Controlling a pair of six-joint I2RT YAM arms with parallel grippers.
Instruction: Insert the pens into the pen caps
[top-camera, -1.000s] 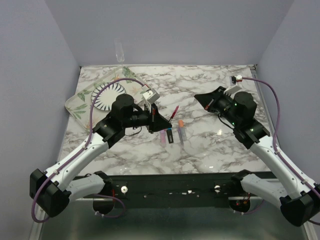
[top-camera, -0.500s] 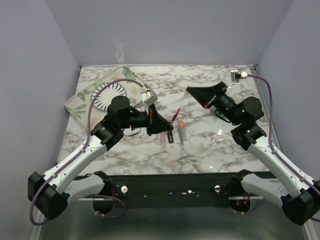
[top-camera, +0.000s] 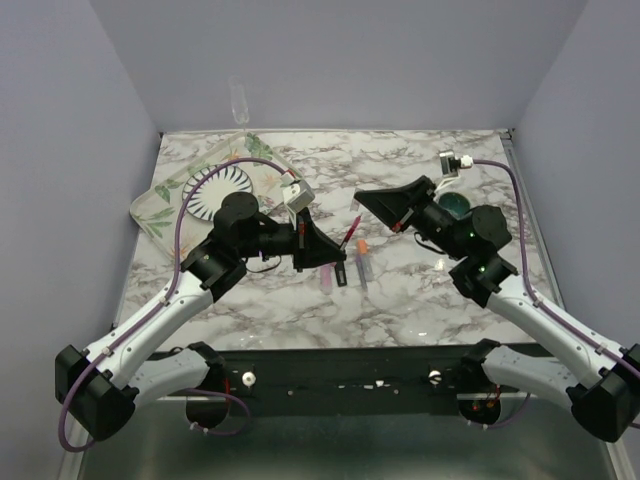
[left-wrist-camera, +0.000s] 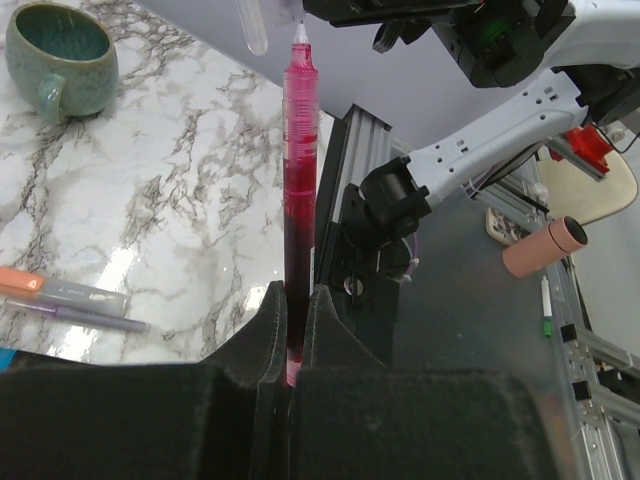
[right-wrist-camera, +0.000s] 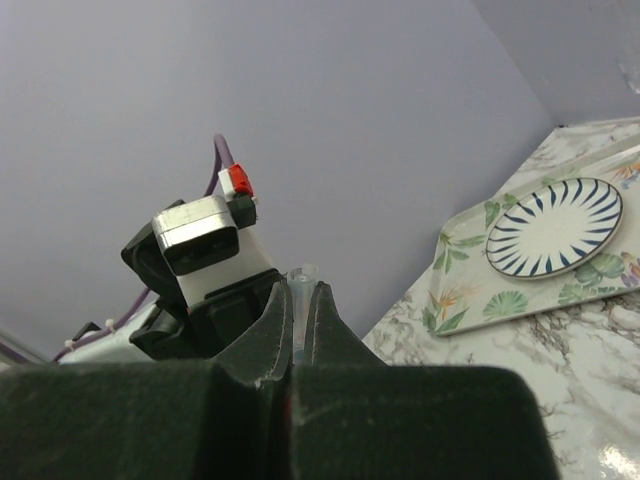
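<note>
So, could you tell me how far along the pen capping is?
Nothing is clearly finished. In hand: the left gripper clamps the red pen, the right gripper a clear cap, near each other but not joined. Left: that insertion, plus four markers on the table, caps unclear.

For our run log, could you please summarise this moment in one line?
left jaws: shut on red pen | right jaws: shut on clear cap | cap: not on pen | markers: on table
</note>
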